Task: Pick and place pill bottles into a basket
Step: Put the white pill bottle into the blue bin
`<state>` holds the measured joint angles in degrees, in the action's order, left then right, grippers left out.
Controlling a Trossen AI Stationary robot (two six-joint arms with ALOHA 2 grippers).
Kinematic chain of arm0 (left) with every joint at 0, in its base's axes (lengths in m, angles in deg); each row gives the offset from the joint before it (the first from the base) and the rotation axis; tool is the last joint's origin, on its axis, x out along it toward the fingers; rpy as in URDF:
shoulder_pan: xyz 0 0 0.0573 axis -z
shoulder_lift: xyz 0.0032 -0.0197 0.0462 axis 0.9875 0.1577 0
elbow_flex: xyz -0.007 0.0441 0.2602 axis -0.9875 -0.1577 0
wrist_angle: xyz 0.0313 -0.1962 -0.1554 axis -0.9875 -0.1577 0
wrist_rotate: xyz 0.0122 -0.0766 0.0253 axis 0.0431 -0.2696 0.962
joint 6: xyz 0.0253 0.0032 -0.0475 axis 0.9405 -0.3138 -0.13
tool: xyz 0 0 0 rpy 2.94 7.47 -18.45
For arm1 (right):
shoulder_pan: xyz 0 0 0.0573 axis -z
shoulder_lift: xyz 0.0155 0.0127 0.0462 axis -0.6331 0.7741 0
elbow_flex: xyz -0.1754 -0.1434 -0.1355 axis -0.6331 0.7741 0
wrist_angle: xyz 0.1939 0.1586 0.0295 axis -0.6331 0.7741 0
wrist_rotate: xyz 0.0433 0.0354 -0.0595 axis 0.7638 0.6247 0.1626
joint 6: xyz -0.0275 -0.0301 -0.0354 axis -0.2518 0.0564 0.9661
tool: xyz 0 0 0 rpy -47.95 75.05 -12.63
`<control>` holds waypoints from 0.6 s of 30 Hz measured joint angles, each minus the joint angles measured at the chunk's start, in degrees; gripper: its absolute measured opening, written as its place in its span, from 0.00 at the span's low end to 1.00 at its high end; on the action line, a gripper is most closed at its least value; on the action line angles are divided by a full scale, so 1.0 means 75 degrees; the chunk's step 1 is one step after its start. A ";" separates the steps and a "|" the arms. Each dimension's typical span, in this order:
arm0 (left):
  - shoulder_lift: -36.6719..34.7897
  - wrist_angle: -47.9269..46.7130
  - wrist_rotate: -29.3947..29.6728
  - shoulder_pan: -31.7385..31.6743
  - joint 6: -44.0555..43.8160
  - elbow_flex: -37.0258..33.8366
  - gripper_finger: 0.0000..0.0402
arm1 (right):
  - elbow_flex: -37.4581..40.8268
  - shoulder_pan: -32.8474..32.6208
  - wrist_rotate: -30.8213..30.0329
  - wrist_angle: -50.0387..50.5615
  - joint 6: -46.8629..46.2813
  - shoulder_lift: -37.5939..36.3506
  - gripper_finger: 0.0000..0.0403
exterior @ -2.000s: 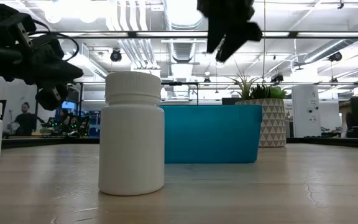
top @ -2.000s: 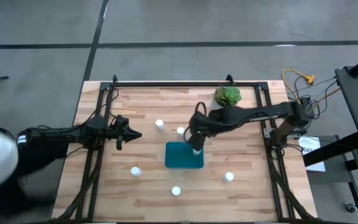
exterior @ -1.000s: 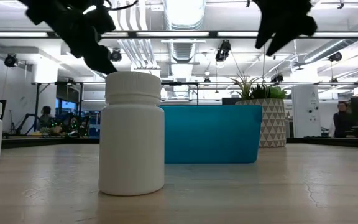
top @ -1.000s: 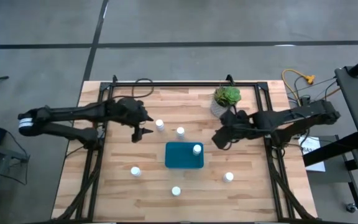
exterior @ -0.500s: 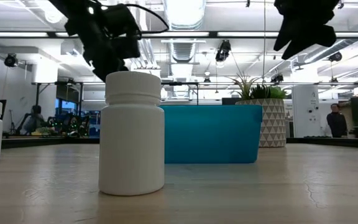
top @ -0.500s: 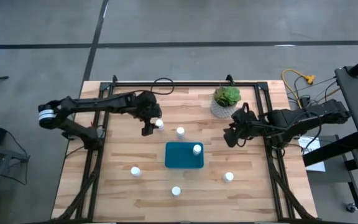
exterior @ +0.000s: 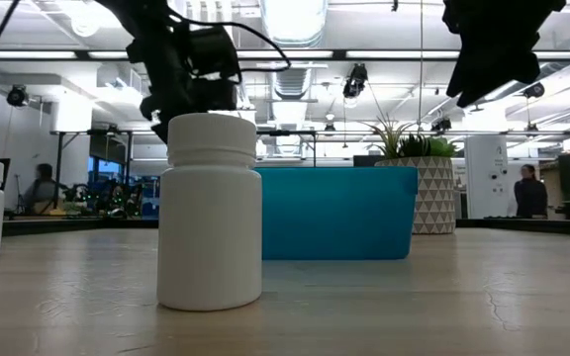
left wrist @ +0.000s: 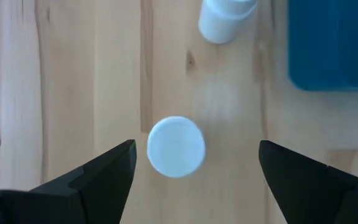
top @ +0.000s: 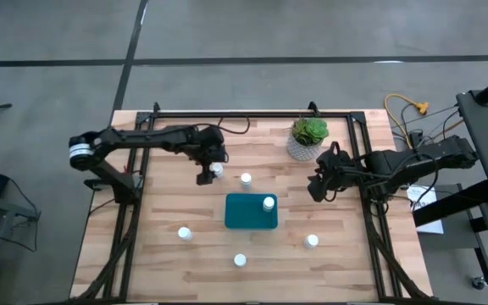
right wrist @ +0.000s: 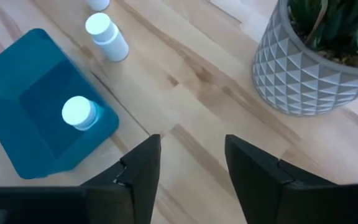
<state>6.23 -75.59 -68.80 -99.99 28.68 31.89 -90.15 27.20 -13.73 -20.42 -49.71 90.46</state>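
The left arm is stretched across the table from its left edge, and the left gripper (top: 209, 169) is held directly above a pill bottle (top: 217, 169) that stands beyond the far left corner of the basket (top: 248, 214). In the left wrist view the round white cap of this bottle (left wrist: 176, 147) is seen between the two fingers (left wrist: 107, 171), which are spread wide and touch nothing. The right arm is bent near the right side of the basket, beside the plant pot (top: 299, 148), and the right gripper (top: 317, 185) is kept above the wood with its jaws apart and empty.

One bottle (top: 268, 203) stands inside the basket, in its far right corner. A second bottle (top: 246, 180) is placed just beyond the basket's far edge. Three more bottles (top: 185, 232) stand around the near side of the basket. No writing can be read on the bottles.
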 joint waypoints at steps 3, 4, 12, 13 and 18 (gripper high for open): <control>0.0245 0.0017 0.0105 0.0000 -0.0012 0.0092 0.80 | -0.0022 0.0012 -0.0003 -0.0001 0.0029 0.0006 0.41; 0.0309 0.0016 0.0110 0.0000 -0.0015 0.0098 0.80 | -0.0026 0.0012 -0.0003 -0.0010 0.0032 0.0006 0.41; 0.0634 0.0072 0.0210 0.0000 -0.0039 0.0165 0.80 | -0.0026 0.0012 -0.0003 -0.0012 0.0081 0.0006 0.38; 0.0660 0.0109 0.0210 -0.0006 -0.0065 0.0166 0.80 | -0.0028 0.0012 -0.0005 -0.0014 0.0085 0.0006 0.38; 0.0717 0.0285 0.0207 -0.0014 -0.0090 0.0163 0.80 | -0.0029 0.0012 -0.0006 -0.0017 0.0117 0.0006 0.36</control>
<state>11.61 -73.46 -67.25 -100.10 28.00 33.11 -90.37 27.29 -13.78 -20.55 -48.84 90.50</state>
